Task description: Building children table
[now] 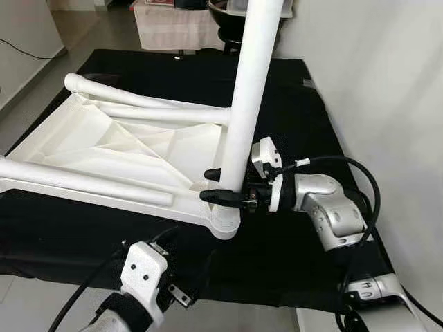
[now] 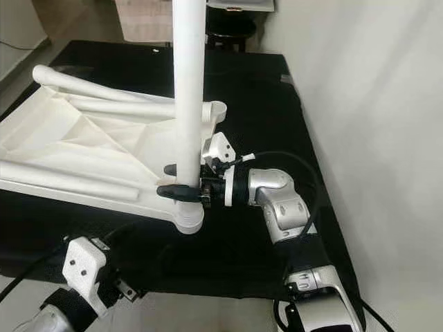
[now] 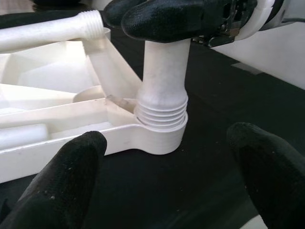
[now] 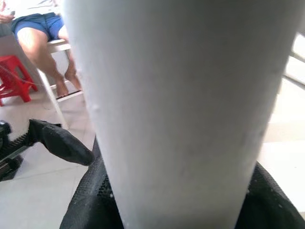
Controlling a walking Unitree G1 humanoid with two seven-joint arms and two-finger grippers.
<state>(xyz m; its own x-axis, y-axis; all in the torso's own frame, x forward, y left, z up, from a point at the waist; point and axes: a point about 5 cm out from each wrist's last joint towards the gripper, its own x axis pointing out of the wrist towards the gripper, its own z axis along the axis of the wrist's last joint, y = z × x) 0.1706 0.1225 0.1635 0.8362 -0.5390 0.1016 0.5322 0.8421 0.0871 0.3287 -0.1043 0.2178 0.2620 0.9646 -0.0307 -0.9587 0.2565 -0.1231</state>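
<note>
A white plastic table top (image 1: 104, 149) lies upside down on a black mat (image 1: 291, 104). One white leg (image 1: 246, 104) stands upright in the near right corner socket (image 3: 159, 136), and a few of its threads (image 3: 162, 114) show above the rim. My right gripper (image 1: 210, 185) is shut on this leg just above the socket, coming in from the right. My left gripper (image 3: 164, 186) is low at the mat's front edge, open with nothing between its fingers, facing the socket a short way off. Other white legs (image 1: 138, 100) lie across the table top.
A white wall (image 1: 387, 83) runs close along the mat's right side. Behind the mat stands a cloth-covered low table (image 1: 176, 28). Tiled floor (image 1: 34, 76) lies on the left. In the right wrist view a person (image 4: 43, 33) sits on a chair beside a red stool (image 4: 14, 78).
</note>
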